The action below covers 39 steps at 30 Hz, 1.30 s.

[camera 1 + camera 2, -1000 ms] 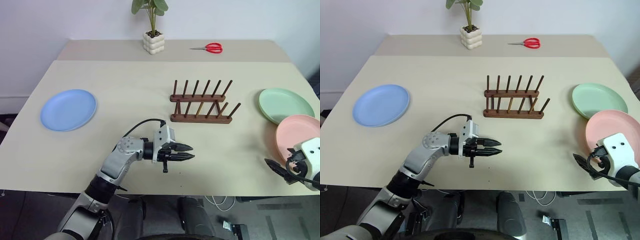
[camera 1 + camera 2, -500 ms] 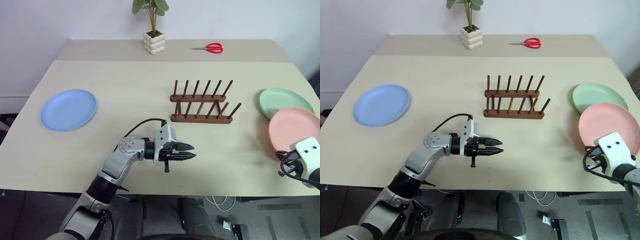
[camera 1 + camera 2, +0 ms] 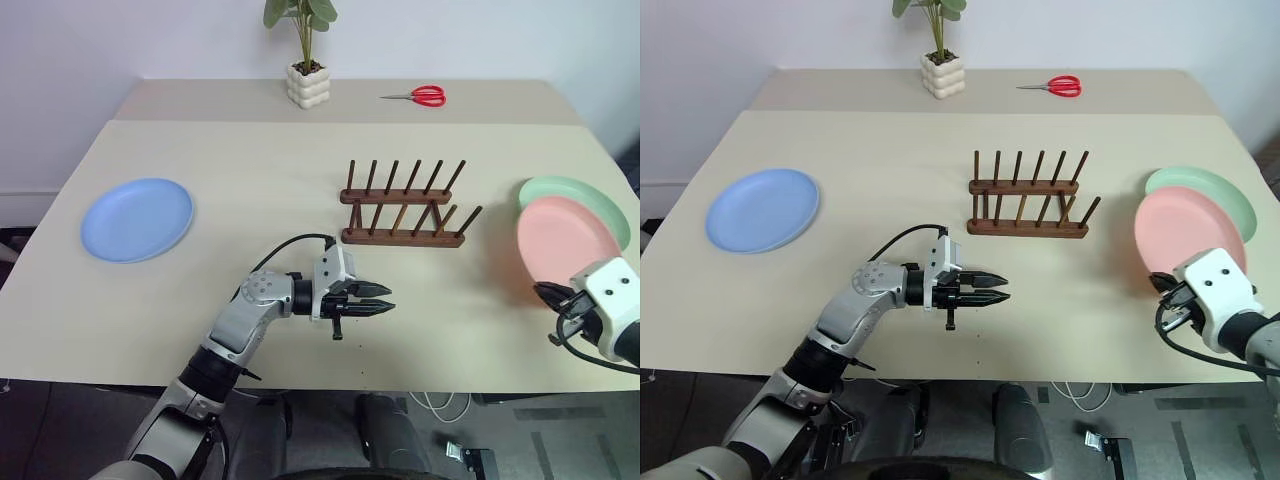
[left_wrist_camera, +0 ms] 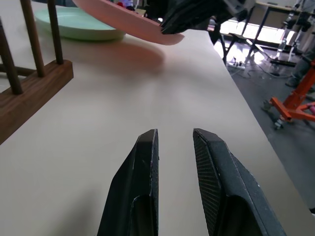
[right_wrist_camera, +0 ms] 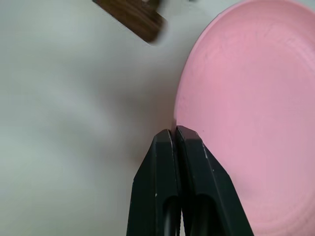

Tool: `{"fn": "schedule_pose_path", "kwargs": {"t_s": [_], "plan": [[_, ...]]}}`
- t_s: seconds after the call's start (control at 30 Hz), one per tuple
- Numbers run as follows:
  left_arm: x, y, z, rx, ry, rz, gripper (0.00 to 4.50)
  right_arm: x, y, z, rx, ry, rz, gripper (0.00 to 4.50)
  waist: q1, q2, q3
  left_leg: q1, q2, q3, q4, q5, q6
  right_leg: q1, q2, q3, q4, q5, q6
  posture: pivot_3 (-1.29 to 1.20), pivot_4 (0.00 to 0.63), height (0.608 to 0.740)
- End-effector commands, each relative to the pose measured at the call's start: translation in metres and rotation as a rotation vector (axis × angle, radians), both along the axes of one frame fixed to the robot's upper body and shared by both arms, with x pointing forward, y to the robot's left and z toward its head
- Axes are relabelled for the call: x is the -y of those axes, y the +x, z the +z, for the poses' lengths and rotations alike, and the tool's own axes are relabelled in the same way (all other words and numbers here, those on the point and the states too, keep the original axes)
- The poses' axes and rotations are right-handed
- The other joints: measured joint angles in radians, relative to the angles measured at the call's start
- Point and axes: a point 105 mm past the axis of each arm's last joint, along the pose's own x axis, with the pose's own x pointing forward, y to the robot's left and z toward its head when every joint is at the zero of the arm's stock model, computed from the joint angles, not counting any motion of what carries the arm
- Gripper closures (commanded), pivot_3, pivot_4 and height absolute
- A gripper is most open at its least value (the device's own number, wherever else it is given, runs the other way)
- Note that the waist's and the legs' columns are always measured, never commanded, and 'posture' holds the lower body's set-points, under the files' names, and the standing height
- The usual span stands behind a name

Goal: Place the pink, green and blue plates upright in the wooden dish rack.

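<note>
The right gripper (image 3: 1162, 286) has its jaws clamped on the near rim of the pink plate (image 3: 1188, 230), lifted and tilted over the green plate (image 3: 1230, 195). Step in hand: carrying it to the wooden dish rack (image 3: 1028, 196). Next, the plate must be turned upright between pegs. The left gripper (image 3: 992, 289) waits, jaws narrow and empty. The blue plate (image 3: 762, 209) lies flat at the desk's (image 3: 890, 150) left.

A pink plate (image 3: 1189, 231) was held by its near edge in the right gripper (image 3: 1162, 282), lifted off the table (image 3: 880, 130) and overlapping the green plate (image 3: 1215, 188) behind it. The wooden dish rack (image 3: 1028, 204) was seen standing with no plate in it near the table's middle, and the blue plate (image 3: 762, 209) lay flat far to the left. The left gripper (image 3: 998, 289) was held level over the table, pointing right, its fingers slightly parted. A potted plant (image 3: 941, 60) and red scissors (image 3: 1054, 86) were placed at the far edge.
</note>
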Motion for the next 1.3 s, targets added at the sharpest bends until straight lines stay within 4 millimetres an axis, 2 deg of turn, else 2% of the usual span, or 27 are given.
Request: {"fn": "schedule_pose_path", "kwargs": {"t_s": [0.03, 0.17, 0.33, 0.47, 0.6, 0.7, 0.83, 1.1, 1.3], "plan": [[0.000, 0.000, 0.008, 0.037, -0.026, 0.005, 3.40, 0.001, 0.007, 0.014, 0.055, -0.036, 0.014, 4.48, 0.000, 0.000, 0.000, 0.000, 0.000, 0.000, 0.000, 0.000, 0.000, 0.000, 0.000, 0.000, 0.000, 0.000, 0.000, 0.00, 0.150, 0.730], [-0.001, 0.000, 0.007, 0.036, -0.024, 0.013, 3.40, 0.002, 0.012, 0.018, 0.078, -0.031, 0.017, 4.48, -0.001, 0.000, 0.000, 0.000, 0.000, 0.000, 0.000, 0.000, 0.000, 0.000, 0.000, 0.000, 0.000, 0.000, 0.000, 0.00, 0.150, 0.730], [-0.003, 0.001, 0.007, 0.041, -0.023, 0.024, 3.40, 0.001, 0.025, 0.052, 0.220, -0.066, 0.045, 4.48, -0.003, 0.000, 0.000, 0.000, 0.000, 0.000, 0.000, 0.000, 0.000, 0.000, 0.000, 0.000, 0.000, 0.000, 0.000, 0.00, 0.150, 0.730], [-0.005, 0.005, 0.009, 0.052, -0.022, 0.039, 3.40, -0.012, 0.040, 0.122, 0.492, 0.045, 0.092, 4.48, -0.006, 0.001, 0.000, 0.000, 0.000, 0.000, 0.000, 0.000, 0.000, 0.000, 0.000, 0.000, 0.001, 0.000, 0.000, 0.00, 0.150, 0.730], [-0.010, 0.015, 0.017, 0.088, -0.047, 0.091, 3.40, -0.039, 0.046, 0.154, 0.626, 0.153, 0.215, 4.48, -0.001, 0.000, 0.000, 0.001, 0.000, -0.001, -0.001, 0.000, 0.000, 0.000, 0.000, 0.000, 0.001, 0.000, 0.000, 0.00, 0.150, 0.730], [-0.014, 0.020, 0.021, 0.095, -0.062, 0.118, 3.40, -0.054, 0.046, 0.160, 0.635, 0.220, 0.290, 4.48, 0.001, 0.000, 0.000, 0.000, 0.000, -0.001, -0.001, 0.000, 0.000, 0.000, 0.000, -0.001, 0.001, 0.000, 0.001, 0.00, 0.150, 0.730], [-0.025, 0.026, 0.022, 0.112, -0.052, 0.168, 3.40, -0.087, 0.049, 0.170, 0.578, 0.459, 0.448, 4.48, -0.005, 0.001, 0.000, 0.000, 0.000, -0.001, -0.001, 0.000, 0.000, 0.000, 0.000, -0.001, 0.001, 0.001, 0.001, 0.00, 0.150, 0.730], [-0.036, 0.027, 0.025, 0.131, -0.067, 0.239, 3.40, -0.090, 0.054, 0.177, 0.483, 0.771, 0.570, 4.48, 0.000, 0.000, 0.001, 0.000, 0.000, -0.002, -0.001, 0.000, 0.000, 0.000, 0.000, -0.001, 0.002, 0.001, 0.001, 0.00, 0.150, 0.730], [-0.045, 0.025, 0.024, 0.138, -0.063, 0.289, 3.40, -0.083, 0.059, 0.172, 0.361, 0.975, 0.624, 4.48, -0.002, 0.001, 0.000, 0.000, 0.000, -0.001, -0.001, 0.000, 0.000, 0.000, 0.000, -0.001, 0.002, 0.001, 0.001, 0.00, 0.150, 0.730]]}}
